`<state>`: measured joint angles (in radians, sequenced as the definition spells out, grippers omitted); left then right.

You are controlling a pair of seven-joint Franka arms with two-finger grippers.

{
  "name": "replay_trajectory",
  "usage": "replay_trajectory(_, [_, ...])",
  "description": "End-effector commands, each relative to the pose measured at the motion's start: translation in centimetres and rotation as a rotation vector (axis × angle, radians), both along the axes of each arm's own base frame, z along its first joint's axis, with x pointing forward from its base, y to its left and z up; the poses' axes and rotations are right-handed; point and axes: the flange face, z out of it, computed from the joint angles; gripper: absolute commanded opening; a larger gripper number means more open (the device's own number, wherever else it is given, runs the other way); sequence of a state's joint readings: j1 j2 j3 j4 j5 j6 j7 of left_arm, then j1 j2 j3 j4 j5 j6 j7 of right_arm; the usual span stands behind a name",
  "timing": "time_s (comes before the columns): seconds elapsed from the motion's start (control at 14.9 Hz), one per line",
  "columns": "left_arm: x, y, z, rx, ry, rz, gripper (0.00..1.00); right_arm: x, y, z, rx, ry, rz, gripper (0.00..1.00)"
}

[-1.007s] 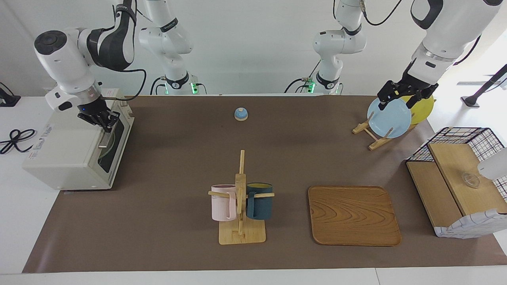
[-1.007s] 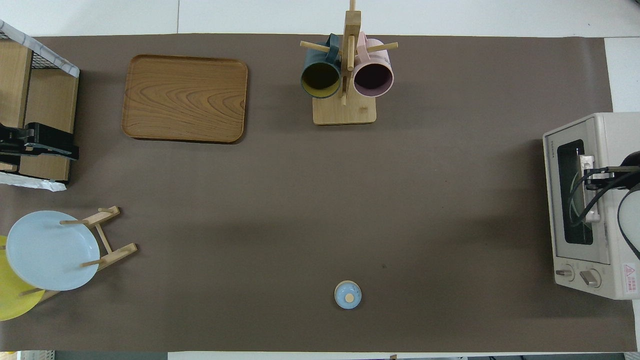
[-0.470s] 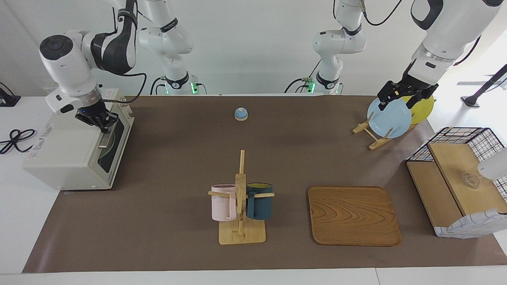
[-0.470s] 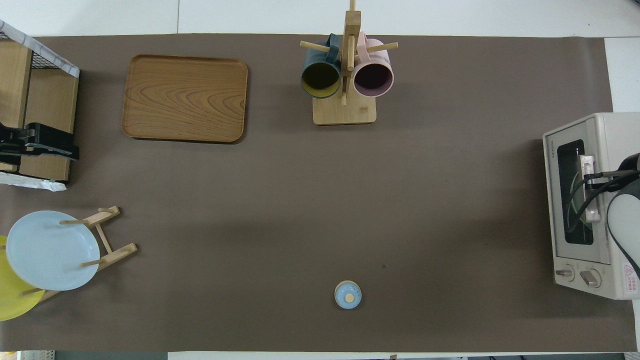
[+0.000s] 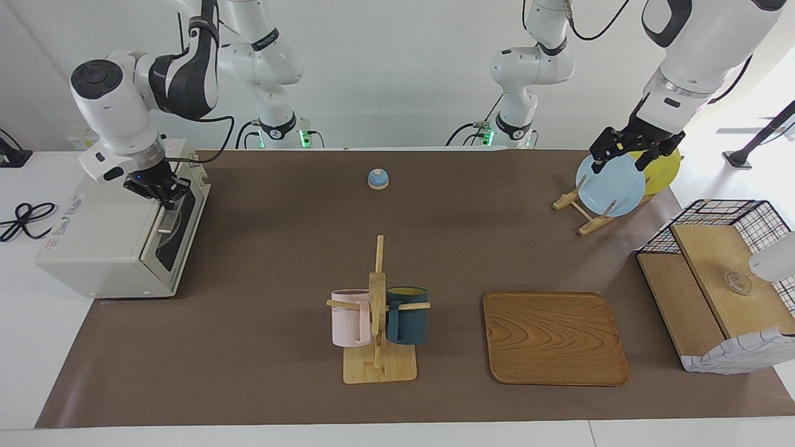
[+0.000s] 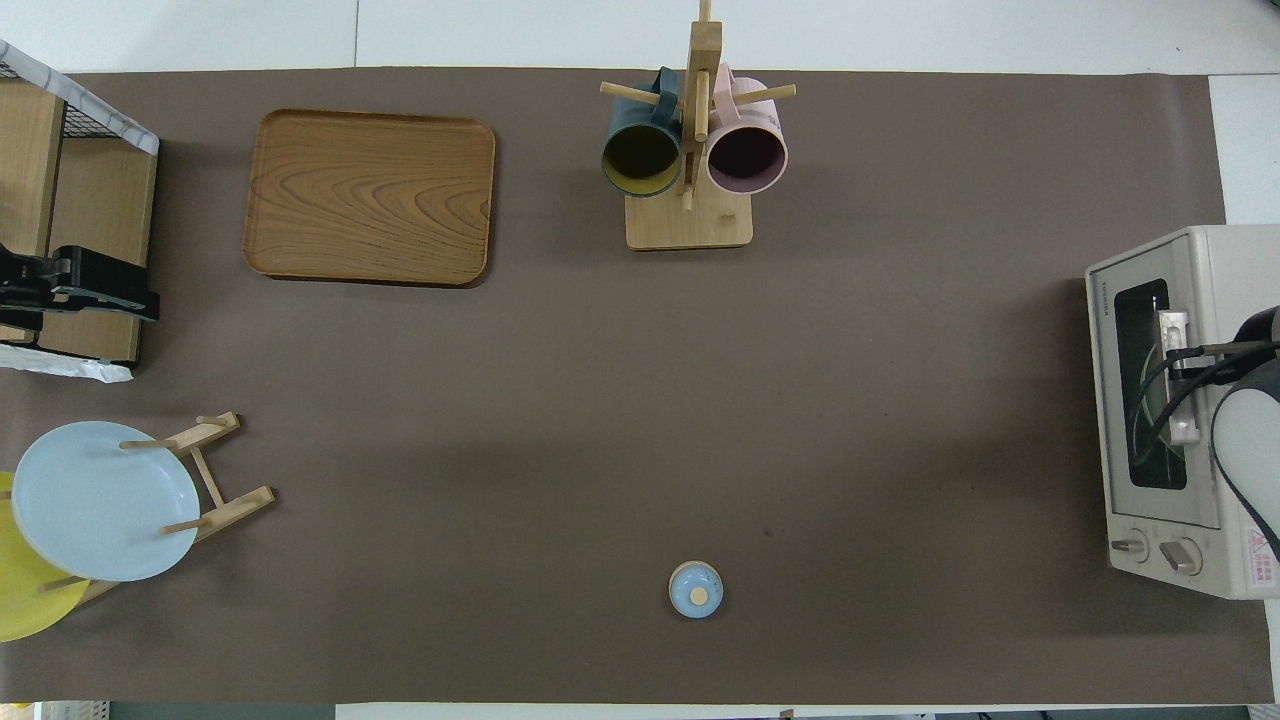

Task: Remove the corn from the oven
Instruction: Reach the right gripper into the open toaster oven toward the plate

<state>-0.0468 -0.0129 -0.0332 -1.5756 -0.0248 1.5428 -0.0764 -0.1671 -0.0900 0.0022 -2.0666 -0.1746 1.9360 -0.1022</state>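
R gripper (image 5: 163,190), fingers pressed together, has stayed at the oven (image 5: 118,233) handle since a sec ago; door still closed, so corn not visible (presumably inside). L gripper (image 5: 630,152) waits spread near blue plate (image 5: 610,184).

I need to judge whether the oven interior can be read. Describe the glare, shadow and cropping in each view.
Facing view: the oven door glass is dark, seen slantwise, nothing inside readable; bright daylight washes the wire basket corner. Overhead view: the door glass is dark, partly covered by the right arm's cable; the frame edge crops the oven.
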Motion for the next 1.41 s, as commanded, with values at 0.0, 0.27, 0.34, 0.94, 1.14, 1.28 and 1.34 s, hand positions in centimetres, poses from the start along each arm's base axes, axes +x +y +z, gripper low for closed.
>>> replay_trajectory(0.0, [-0.7, -0.1, 0.0, 0.004, -0.020, -0.011, 1.00, 0.9, 1.5, -4.9, 0.040, -0.011, -0.002, 0.00])
replay_trajectory(0.27, [-0.6, -0.2, 0.0, 0.001, -0.023, -0.012, 1.00, 2.0, 3.5, -7.1, 0.052, -0.012, -0.041, 0.00])
replay_trajectory(0.34, [-0.6, -0.2, 0.1, 0.001, -0.025, -0.012, 1.00, 2.2, 3.7, -7.6, 0.052, -0.017, -0.045, 0.00])
replay_trajectory(0.94, [-0.3, -0.5, -0.5, 0.001, -0.023, -0.020, 1.00, 0.9, 6.2, -12.6, 0.063, -0.069, -0.040, 0.00])
replay_trajectory(1.14, [-0.3, -0.8, -0.6, -0.019, -0.023, -0.021, 1.00, -0.4, 6.2, -13.7, 0.067, -0.086, -0.038, 0.00])
replay_trajectory(1.28, [-0.2, -0.9, -0.5, -0.020, -0.028, -0.021, 1.00, -1.0, 6.4, -14.5, 0.071, -0.099, -0.035, 0.00])
replay_trajectory(1.34, [-0.2, -1.0, -0.5, -0.020, -0.028, -0.022, 1.00, -1.1, 6.5, -14.7, 0.078, -0.104, -0.039, 0.00])
